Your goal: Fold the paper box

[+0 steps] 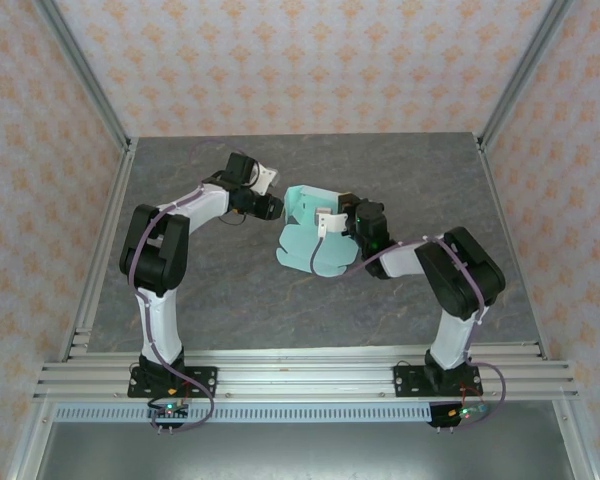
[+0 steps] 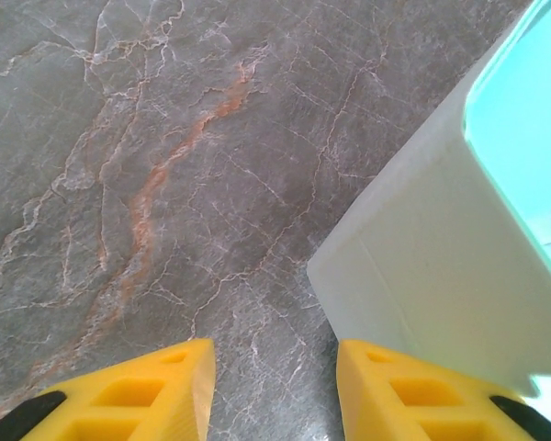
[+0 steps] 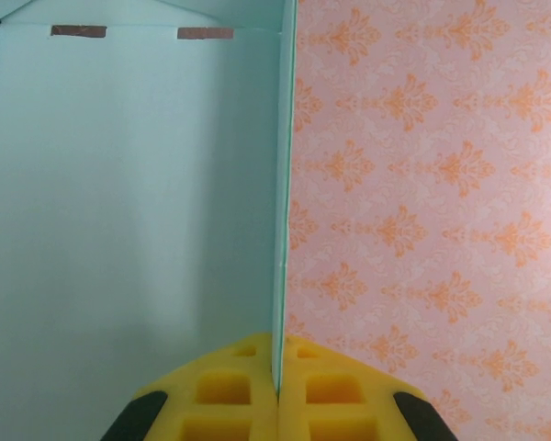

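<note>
— Grey veined table point(image 1: 240, 290), orange-patterned wallpaper point(image 1: 300, 60) on three sides. Where is the paper box?

— Paper box point(image 1: 305, 250): mid-table, between my two arms, mint card partly folded, walls up on the far side, rounded flaps toward me. I cannot tell whether it rests on the table.

— Right fingers?

— My right fingers point(image 1: 325, 222) are pressed together on one thin upright wall, pinching its edge. From the right wrist: mint panel point(image 3: 129, 184) left of the fingers point(image 3: 277, 390), wallpaper point(image 3: 422, 184) to the right, two small slots point(image 3: 78, 31) along the far fold.

— Left fingers?

— My left fingers point(image 1: 274, 208) are spread and hold nothing, just left of the box. From the left wrist: bare table point(image 2: 165, 165) between the yellow fingers point(image 2: 156, 390), with a pale box wall point(image 2: 441, 257) just beside the right-hand one.
</note>
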### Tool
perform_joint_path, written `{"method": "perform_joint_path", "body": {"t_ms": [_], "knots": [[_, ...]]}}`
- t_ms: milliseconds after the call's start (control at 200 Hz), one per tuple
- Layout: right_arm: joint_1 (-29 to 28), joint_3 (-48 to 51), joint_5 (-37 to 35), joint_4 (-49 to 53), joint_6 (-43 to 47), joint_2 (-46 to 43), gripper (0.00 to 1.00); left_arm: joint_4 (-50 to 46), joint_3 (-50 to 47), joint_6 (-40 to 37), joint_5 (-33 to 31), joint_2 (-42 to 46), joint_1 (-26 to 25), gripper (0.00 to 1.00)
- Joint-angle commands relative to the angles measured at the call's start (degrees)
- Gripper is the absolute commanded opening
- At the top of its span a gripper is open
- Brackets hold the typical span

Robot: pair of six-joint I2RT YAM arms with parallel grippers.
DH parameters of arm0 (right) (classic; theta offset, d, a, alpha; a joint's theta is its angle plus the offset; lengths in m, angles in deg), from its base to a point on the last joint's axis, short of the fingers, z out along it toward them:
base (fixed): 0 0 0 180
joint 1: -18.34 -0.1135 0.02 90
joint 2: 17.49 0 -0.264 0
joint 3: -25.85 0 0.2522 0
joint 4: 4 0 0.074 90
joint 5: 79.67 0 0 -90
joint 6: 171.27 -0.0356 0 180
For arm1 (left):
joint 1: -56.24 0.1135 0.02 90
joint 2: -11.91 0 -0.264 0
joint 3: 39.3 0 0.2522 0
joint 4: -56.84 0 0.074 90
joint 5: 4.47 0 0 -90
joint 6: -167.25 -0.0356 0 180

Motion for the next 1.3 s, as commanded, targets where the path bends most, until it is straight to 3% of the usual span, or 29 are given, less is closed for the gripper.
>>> {"method": "perform_joint_path", "body": {"t_ms": [0,891,1296], "knots": [[0.21,1.90,-0.22,-4.57,2.67,1.29,0.00,-2.45,2.33,-3.28,1.22,0.69,0.29,0.40],[0.78,0.05,0.56,-1.36,0.00,0.42,0.00,-9.05,8.88,-15.18,16.34,-3.24,-0.33,0.41],[1.12,-0.50,0.31,-0.71,0.09,0.21,0.00,-10.94,9.39,-14.56,17.29,-3.06,-0.17,0.41]]}}
